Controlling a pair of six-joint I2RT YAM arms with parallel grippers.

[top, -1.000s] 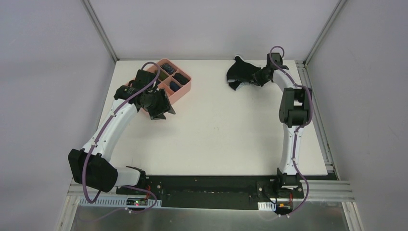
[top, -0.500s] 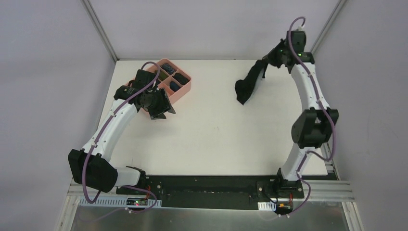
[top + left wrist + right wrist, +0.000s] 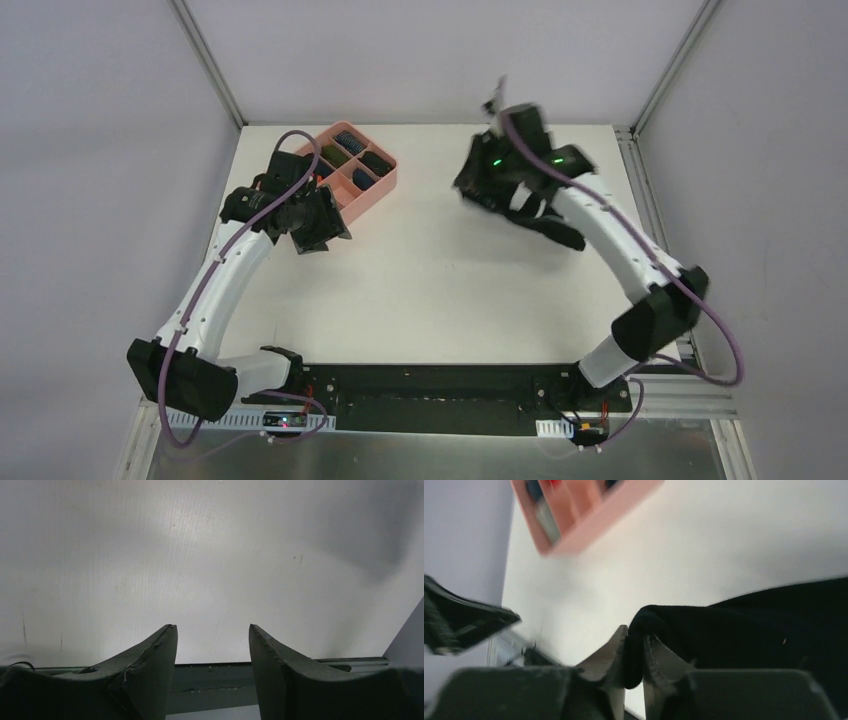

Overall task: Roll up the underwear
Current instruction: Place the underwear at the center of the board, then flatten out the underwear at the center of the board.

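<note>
Right pincer (image 3: pixel 634 637) clamps the black underwear (image 3: pixel 749 630), held above the desk (image 3: pixel 450 290) just right of the middle; left pincer (image 3: pixel 212 630) gapes empty. Fetching seems the step; next calls for laying it flat to roll.

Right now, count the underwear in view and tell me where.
1: black underwear, pinched in the right gripper just right of the middle. Dark bundles in the pink tray may be more; too small to tell.
</note>
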